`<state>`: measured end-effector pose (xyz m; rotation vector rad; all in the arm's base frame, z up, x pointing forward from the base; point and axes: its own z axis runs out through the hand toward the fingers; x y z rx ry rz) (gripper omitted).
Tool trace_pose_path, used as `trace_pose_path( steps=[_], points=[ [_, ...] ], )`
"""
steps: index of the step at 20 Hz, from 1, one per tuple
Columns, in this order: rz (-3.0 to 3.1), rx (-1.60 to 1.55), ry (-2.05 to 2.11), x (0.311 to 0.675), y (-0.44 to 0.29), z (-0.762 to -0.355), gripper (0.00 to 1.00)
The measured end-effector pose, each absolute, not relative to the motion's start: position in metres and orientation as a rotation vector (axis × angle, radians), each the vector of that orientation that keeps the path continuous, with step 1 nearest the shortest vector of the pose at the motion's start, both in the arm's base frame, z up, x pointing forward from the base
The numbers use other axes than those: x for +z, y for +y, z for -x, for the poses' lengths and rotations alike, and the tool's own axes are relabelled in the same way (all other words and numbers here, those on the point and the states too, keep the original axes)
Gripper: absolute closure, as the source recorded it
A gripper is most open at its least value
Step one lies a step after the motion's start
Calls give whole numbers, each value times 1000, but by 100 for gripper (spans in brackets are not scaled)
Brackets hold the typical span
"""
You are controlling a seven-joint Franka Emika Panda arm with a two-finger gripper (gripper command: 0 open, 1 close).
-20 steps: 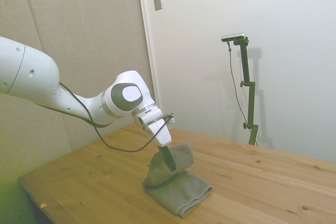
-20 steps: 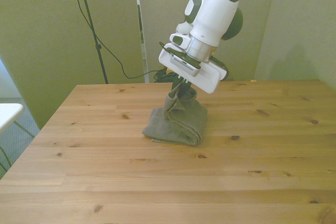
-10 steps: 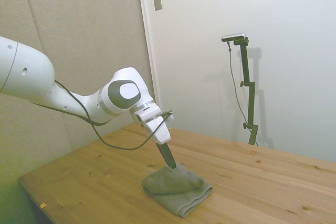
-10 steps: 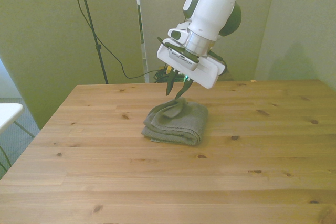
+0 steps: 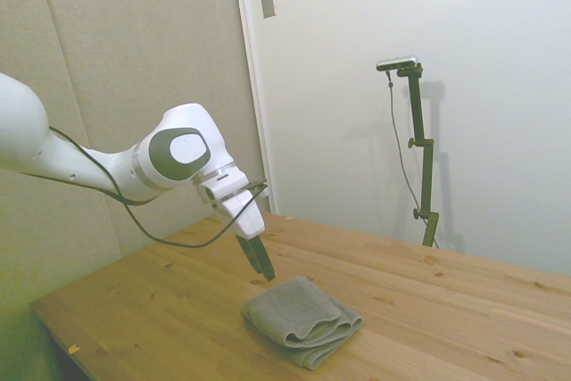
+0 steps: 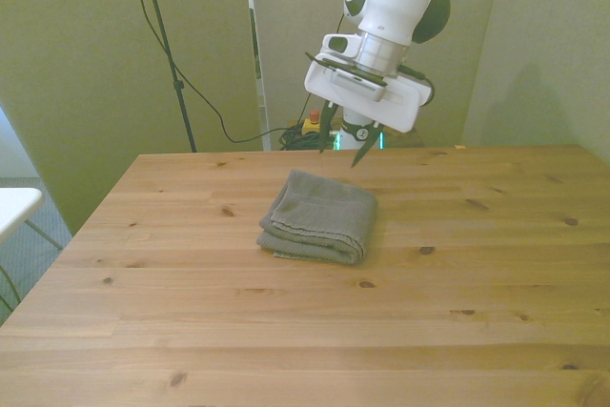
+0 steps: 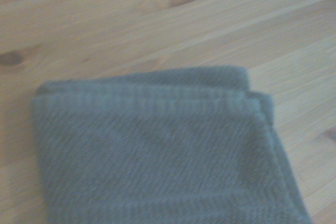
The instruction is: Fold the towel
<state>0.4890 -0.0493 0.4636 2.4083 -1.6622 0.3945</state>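
on the wooden table (image 6: 477, 312) you see pale planks with dark knots and visible grain, a smooth finish with a soft sheen. the towel (image 6: 319, 216) lying toward the far edge is grey terry cloth, matt and thick, its layers soft at the folds; close up, your wrist view shows a ribbed weave and a flat woven band along one hem (image 7: 152, 103). the arm's shell (image 5: 169, 153) looks like smooth glossy white plastic, and the gripper (image 6: 344, 143) ends in dark matt fingers.

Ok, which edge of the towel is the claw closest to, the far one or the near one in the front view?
The far edge: the open claw hangs just above and behind that edge of the towel, touching nothing; the rounded near fold lies well forward of it.
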Motion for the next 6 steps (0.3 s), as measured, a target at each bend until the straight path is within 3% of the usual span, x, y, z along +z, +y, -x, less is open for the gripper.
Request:
trace_pose_path(
  steps=[6],
  points=[
    [-2736, 249, -1448, 454, 41, -422, 0]
  ],
)
